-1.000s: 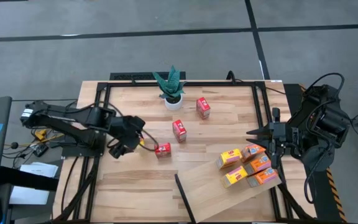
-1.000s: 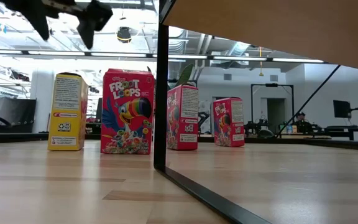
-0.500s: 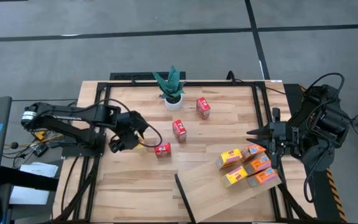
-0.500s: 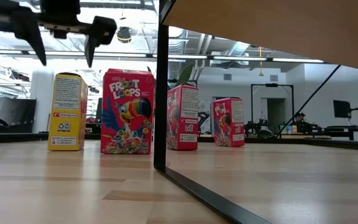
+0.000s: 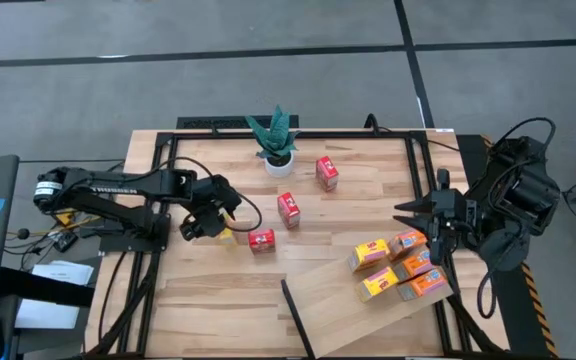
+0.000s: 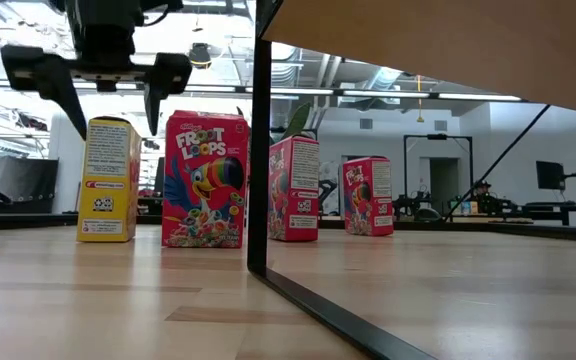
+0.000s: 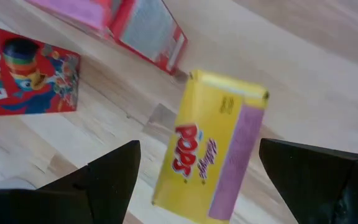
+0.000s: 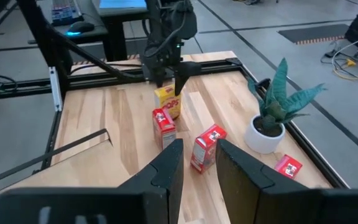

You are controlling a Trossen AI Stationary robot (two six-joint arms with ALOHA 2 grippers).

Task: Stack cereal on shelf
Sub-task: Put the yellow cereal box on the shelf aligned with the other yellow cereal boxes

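Low view: the left gripper (image 6: 108, 95) has dropped, fingers spread, straddling the yellow cereal box (image 6: 108, 180) below; grab looks imminent. Right gripper (image 5: 415, 216) waits, narrowly parted, empty.

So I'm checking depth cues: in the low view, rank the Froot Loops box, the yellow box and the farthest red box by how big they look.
1. Froot Loops box
2. Yellow box, slightly smaller
3. Farthest red box

Much of this is nearness to the camera, so true sizes may match.
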